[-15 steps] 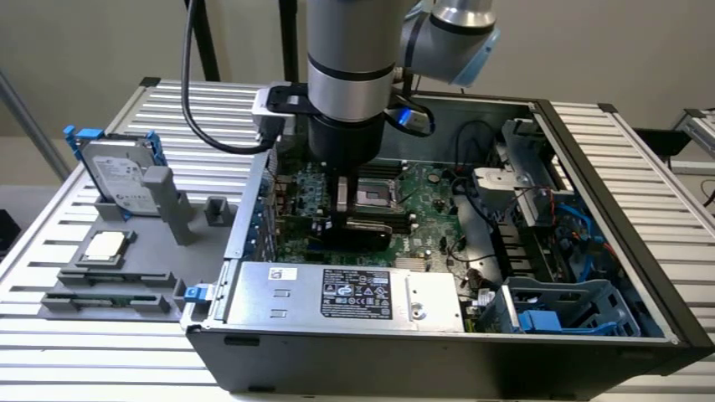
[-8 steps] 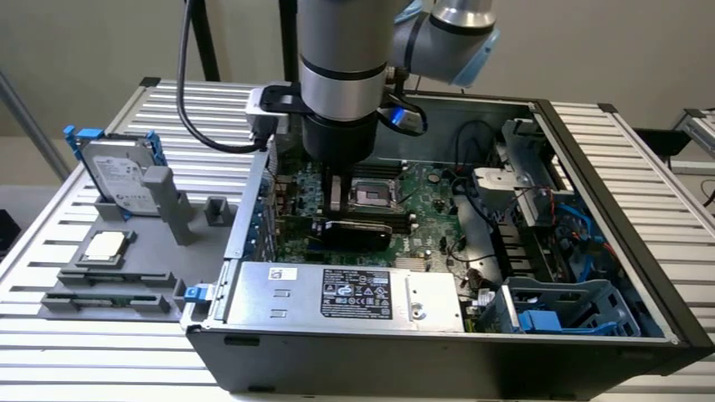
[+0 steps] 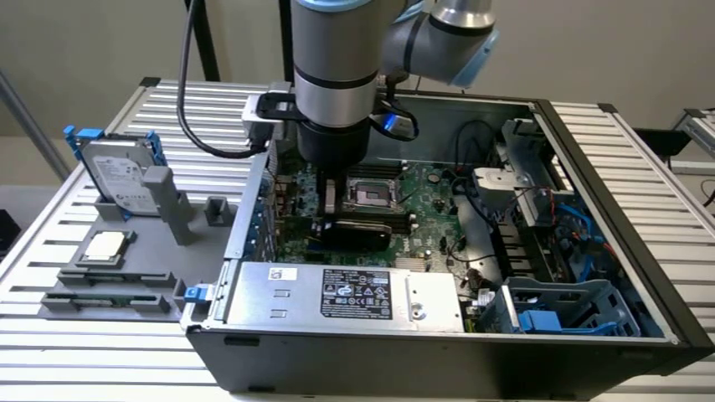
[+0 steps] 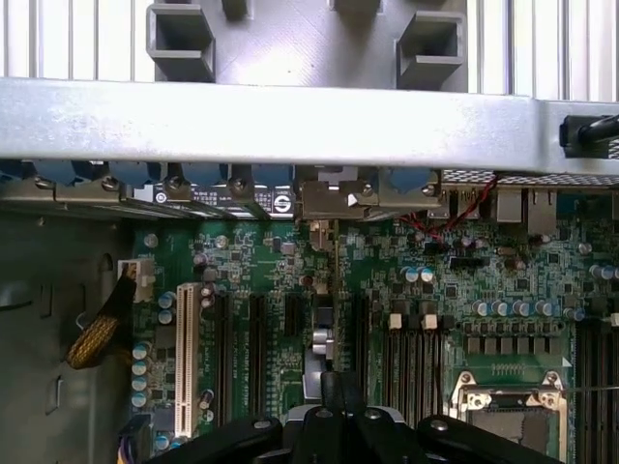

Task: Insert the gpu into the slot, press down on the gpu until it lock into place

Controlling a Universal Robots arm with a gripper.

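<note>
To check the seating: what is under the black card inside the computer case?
The green board shows around the card. The slot beneath is covered by it and cannot be seen.

Case opening: top of the computer case [image 3: 604, 209] is open, so there is free way down from above.
Middle: the arm fills the room over the motherboard [image 3: 430, 209], its end effector [image 3: 331, 219] shut down at the gpu [image 3: 357, 232].
Near side: the silver power supply box [image 3: 347, 293] walls it in.
Exterior view's right: cables [image 3: 480, 201] and drive cages [image 3: 558, 306] crowd in.
Bench [image 3: 90, 352]: the grey fixture [image 3: 123, 276] and hard drive [image 3: 117, 180] stand on the exterior view's left.
</note>
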